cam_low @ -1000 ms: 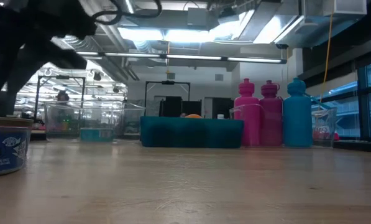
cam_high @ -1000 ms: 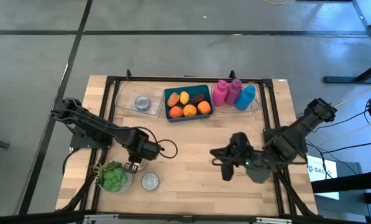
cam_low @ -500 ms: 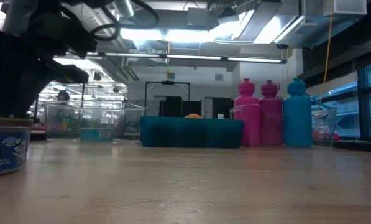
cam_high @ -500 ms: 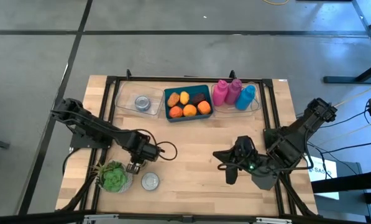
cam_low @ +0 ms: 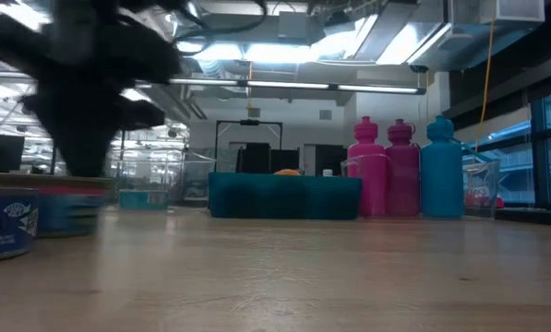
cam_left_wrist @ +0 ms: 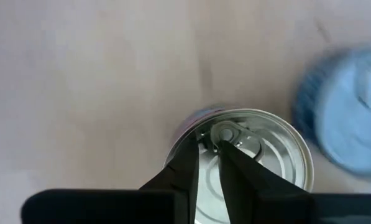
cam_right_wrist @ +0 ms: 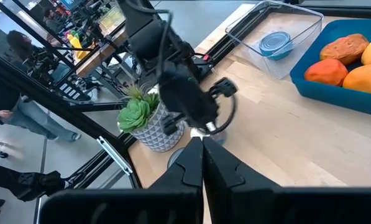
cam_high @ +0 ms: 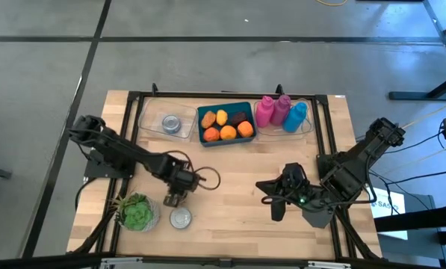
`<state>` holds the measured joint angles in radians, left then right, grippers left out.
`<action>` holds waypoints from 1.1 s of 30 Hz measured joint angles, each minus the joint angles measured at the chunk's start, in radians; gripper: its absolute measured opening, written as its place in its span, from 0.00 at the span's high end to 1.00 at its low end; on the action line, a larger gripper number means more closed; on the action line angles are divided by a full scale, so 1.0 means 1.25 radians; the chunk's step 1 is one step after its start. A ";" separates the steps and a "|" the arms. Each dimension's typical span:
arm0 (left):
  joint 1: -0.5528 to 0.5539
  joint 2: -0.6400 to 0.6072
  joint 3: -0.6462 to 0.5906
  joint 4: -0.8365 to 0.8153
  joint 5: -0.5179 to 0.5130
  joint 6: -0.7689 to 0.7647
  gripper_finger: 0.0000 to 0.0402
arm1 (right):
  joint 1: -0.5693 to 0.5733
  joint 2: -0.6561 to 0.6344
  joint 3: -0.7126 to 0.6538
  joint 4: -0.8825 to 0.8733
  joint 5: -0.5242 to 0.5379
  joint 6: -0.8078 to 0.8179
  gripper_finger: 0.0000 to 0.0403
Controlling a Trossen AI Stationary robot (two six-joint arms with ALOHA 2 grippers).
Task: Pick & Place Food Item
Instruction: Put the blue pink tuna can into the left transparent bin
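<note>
High view — left pincer point(cam_high: 175, 199) clamped on the pull tab of a tin can point(cam_left_wrist: 247, 155), held just beside a second can point(cam_high: 181, 217) on the desk point(cam_high: 230, 202); right pincer point(cam_high: 276, 209) closed, empty — well apart.

No label or sign reads clearly.

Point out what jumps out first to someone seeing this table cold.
The teal tray of orange and brown food at the table's far edge, flanked by pink bottles and a blue bottle. Nearer the front, the left end effector grips a can by its pull tab, beside a potted succulent.
</note>
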<state>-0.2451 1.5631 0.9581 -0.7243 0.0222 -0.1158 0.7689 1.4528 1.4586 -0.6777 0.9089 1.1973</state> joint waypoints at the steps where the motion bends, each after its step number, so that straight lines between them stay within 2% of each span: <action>1: 0.012 0.000 0.000 0.015 -0.007 0.000 0.86 | 0.000 0.000 0.000 0.000 0.000 0.000 1.00; 9: 0.104 0.002 -0.002 0.121 -0.135 -0.001 0.86 | 0.000 0.000 0.000 0.000 0.000 0.000 1.00; 12: 0.140 0.004 -0.003 0.164 -0.157 0.006 0.86 | 0.000 0.000 0.000 0.000 0.000 0.000 1.00; 15: 0.169 0.006 0.007 0.167 -0.144 0.018 0.86 | 0.000 0.000 0.000 0.003 0.000 0.000 1.00; 23: 0.171 0.006 0.120 0.045 -0.111 0.076 0.80 | 0.000 0.000 0.000 0.003 -0.006 -0.004 1.00; 29: 0.137 0.004 0.174 0.016 -0.001 0.097 0.69 | 0.000 0.000 0.000 0.003 -0.007 -0.015 1.00; 33: 0.082 0.004 0.174 -0.006 0.012 0.141 0.59 | 0.000 0.000 0.000 0.003 -0.009 -0.025 0.99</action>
<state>-0.1423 1.5684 1.1755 -0.7319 0.0366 0.0609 0.7689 1.4532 1.4580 -0.6736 0.8974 1.1662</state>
